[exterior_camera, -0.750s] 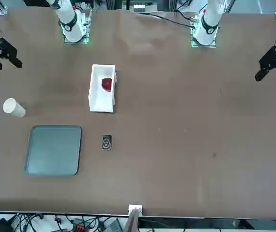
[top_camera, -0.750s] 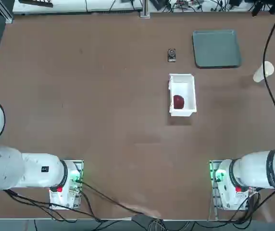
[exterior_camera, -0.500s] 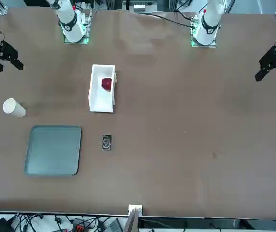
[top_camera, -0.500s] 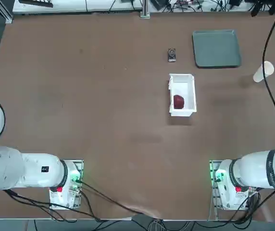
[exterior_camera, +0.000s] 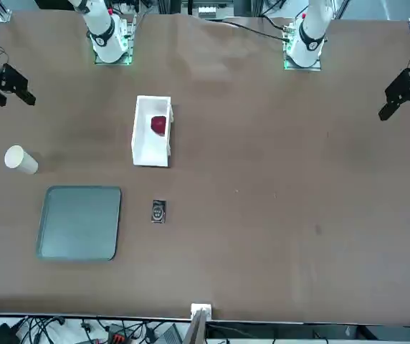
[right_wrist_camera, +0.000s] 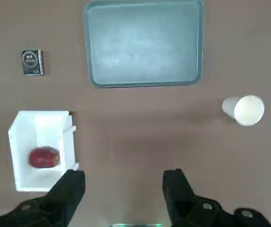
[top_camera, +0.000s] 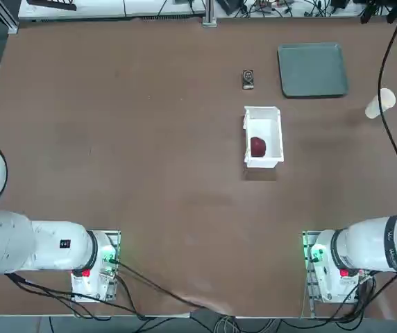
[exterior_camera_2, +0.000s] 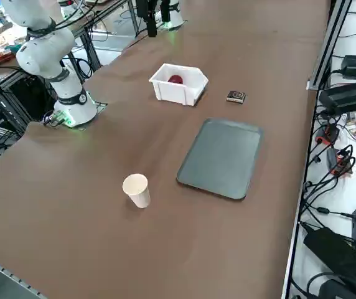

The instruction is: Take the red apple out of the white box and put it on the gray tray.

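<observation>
Black fingers first: the right hand (right_wrist_camera: 123,177) hangs high over the bench (right_wrist_camera: 145,142), spread wide with nothing between them. From where I stand it has hardly budged in the last second, and it is just as wide as it was. Below it is bare brown surface, not the box; the box sits off to one side of the fingers.

In that white box (right_wrist_camera: 40,118) lies the red apple (right_wrist_camera: 44,157), at the end nearer the robot and close to one long wall. It has not shifted, and neither has the box. Nothing is touching either one.

Further out, beyond the box, the gray tray (right_wrist_camera: 145,42) lies flat and bare, well apart from the box and in the same place as before. A small dark card-like thing (right_wrist_camera: 32,62) lies beside the tray, and a paper cup (right_wrist_camera: 244,110) stands upright off towards the robot's right.

So really nothing has changed, and I'd say the job is still at its very start. The reach hasn't begun. To my eye the hand must travel sideways over the box and come down between its thin walls, which looks a snug fit for fingers this wide.
</observation>
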Action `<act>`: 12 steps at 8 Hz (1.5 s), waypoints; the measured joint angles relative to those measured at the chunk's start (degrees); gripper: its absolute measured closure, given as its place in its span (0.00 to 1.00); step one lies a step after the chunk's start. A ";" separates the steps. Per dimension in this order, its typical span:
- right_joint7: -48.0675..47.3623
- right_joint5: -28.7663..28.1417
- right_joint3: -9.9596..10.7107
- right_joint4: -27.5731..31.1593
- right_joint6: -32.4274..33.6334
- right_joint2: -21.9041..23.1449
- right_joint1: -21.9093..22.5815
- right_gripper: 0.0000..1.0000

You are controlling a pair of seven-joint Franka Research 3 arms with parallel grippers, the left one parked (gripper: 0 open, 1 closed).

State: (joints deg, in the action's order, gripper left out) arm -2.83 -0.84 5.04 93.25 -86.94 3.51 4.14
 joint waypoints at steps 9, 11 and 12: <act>-70.96 -3.98 -1.03 25.86 -28.24 -2.75 17.36 0.00; -79.47 -4.45 -1.03 29.70 -31.99 -2.41 19.55 0.00; -82.05 -5.68 -1.02 31.00 -32.55 -2.15 19.98 0.00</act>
State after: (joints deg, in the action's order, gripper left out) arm -84.89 -6.52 4.02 124.25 -119.49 1.36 24.12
